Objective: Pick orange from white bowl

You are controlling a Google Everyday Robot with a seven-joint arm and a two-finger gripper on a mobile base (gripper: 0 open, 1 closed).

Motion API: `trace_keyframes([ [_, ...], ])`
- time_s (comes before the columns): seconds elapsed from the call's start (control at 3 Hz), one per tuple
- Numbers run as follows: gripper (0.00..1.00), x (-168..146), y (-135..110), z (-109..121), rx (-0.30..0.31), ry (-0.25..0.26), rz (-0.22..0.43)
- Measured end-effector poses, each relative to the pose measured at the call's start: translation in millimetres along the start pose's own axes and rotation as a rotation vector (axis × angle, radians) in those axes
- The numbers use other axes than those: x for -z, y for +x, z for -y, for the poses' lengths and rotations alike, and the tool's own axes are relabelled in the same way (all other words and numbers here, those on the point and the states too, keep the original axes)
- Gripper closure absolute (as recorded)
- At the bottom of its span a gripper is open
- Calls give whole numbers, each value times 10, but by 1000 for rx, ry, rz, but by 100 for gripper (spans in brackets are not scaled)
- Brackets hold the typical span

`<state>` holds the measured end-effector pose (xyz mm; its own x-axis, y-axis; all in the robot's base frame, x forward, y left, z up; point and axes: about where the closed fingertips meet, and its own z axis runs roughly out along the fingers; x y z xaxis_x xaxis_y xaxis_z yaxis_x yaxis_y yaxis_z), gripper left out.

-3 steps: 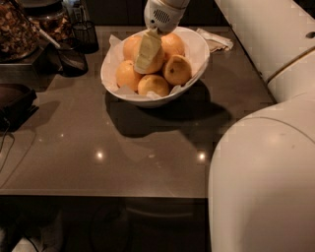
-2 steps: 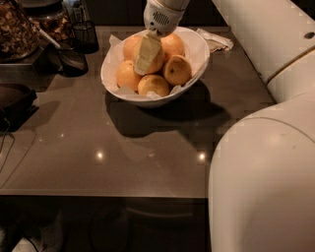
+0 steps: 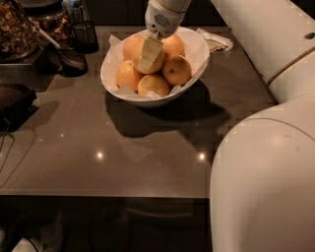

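The white bowl (image 3: 194,56) stands at the back middle of the dark table, lined with white paper and holding several round fruits. The orange (image 3: 158,64), the pale large fruit in the bowl's middle, is partly covered by my gripper. My gripper (image 3: 149,55) reaches down from the white wrist (image 3: 165,15) into the bowl and lies right over that orange, seemingly against it. Smaller, deeper-orange fruits sit around it: one front left (image 3: 127,75), one front (image 3: 153,84), one right (image 3: 177,70).
A small dark mesh cup (image 3: 84,35) and a dark scoop (image 3: 71,59) stand left of the bowl, beside a container of nuts (image 3: 15,29). A crumpled napkin (image 3: 216,42) lies at the back right. My white arm (image 3: 266,172) fills the right side. The table's front edge (image 3: 98,196) is near.
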<state>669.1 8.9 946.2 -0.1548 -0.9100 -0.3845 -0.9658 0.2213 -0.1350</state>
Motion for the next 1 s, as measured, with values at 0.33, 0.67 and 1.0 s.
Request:
trace_keyframes([
  [0.33,70,-3,32,0,0,15,-1],
  [0.67,93,-2,31,0,1,15,-1],
  [1.0,100,8,22,0,1,16,1],
])
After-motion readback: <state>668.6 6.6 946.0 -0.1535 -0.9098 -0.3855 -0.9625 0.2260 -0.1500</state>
